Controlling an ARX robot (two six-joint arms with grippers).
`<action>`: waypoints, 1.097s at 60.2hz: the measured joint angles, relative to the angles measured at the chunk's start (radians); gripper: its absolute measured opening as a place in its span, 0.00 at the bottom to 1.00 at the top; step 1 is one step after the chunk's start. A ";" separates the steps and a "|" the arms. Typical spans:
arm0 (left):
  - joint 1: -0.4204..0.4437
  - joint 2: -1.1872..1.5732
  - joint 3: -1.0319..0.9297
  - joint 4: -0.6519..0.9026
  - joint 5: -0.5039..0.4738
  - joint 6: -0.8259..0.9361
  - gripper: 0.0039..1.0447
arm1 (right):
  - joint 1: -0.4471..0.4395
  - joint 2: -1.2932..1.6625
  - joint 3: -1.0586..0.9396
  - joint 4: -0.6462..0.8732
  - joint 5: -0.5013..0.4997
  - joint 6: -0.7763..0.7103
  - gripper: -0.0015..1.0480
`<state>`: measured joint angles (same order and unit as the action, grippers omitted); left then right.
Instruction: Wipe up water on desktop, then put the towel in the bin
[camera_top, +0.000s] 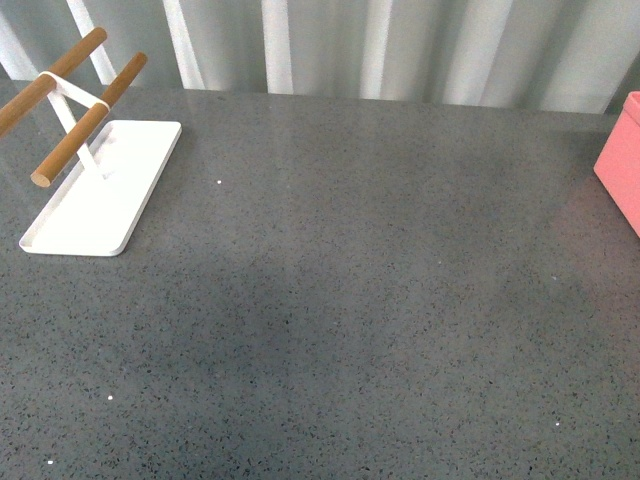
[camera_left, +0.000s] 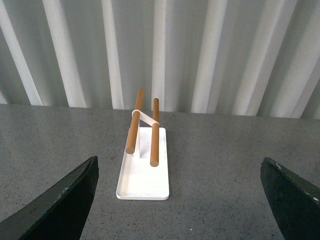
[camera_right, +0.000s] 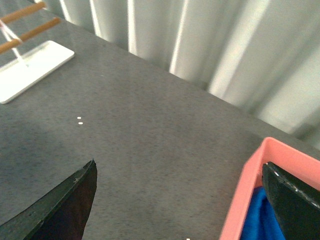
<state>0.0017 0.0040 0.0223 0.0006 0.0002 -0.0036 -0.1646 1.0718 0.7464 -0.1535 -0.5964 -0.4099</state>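
- The left gripper (camera_left: 179, 200) appears in its own wrist view with two dark fingers (camera_left: 60, 205) at opposite lower corners, spread wide and holding nothing, above the desktop (camera_left: 225, 165).
- The right gripper (camera_right: 180, 202) shows the same wide spread in its wrist view: one dark finger (camera_right: 55, 210) hangs over bare grey stone, the other (camera_right: 295, 200) sits over the bin (camera_right: 250, 185); nothing is clamped between them.
- Inside the bin, the right wrist view catches a patch of the bright blue towel (camera_right: 257, 215), lying against the salmon-pink wall and partly hidden by the finger above it.
- In the front view neither arm is seen; the desktop (camera_top: 350, 300) spreads dark grey and finely speckled, with a few white flecks and a darker, shadowed band across its middle.
- At the right edge of the front view, only a corner of the bin (camera_top: 622, 165) is visible, standing on the stone; its contents cannot be seen from there.
- Towards the far left stands the flat white tray (camera_top: 95, 200), well apart from the bin, with two wooden bars (camera_top: 88, 120) raised on a white stand and slanting above it.
- The left wrist view faces this tray (camera_left: 143, 175) end-on, its bars (camera_left: 155, 132) side by side.
- Behind the desktop runs a wall of pale corrugated panels (camera_top: 400, 45).
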 joint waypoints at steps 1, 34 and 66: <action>0.000 0.000 0.000 0.000 0.000 0.000 0.94 | 0.014 -0.022 -0.019 0.000 0.000 0.006 0.93; 0.000 0.000 0.000 0.000 0.000 0.000 0.94 | 0.163 -0.404 -0.582 0.650 0.588 0.380 0.07; 0.000 0.000 0.000 0.000 0.000 0.000 0.94 | 0.164 -0.653 -0.699 0.520 0.589 0.392 0.03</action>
<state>0.0017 0.0040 0.0223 0.0006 -0.0002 -0.0036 -0.0010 0.4183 0.0475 0.3660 -0.0071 -0.0181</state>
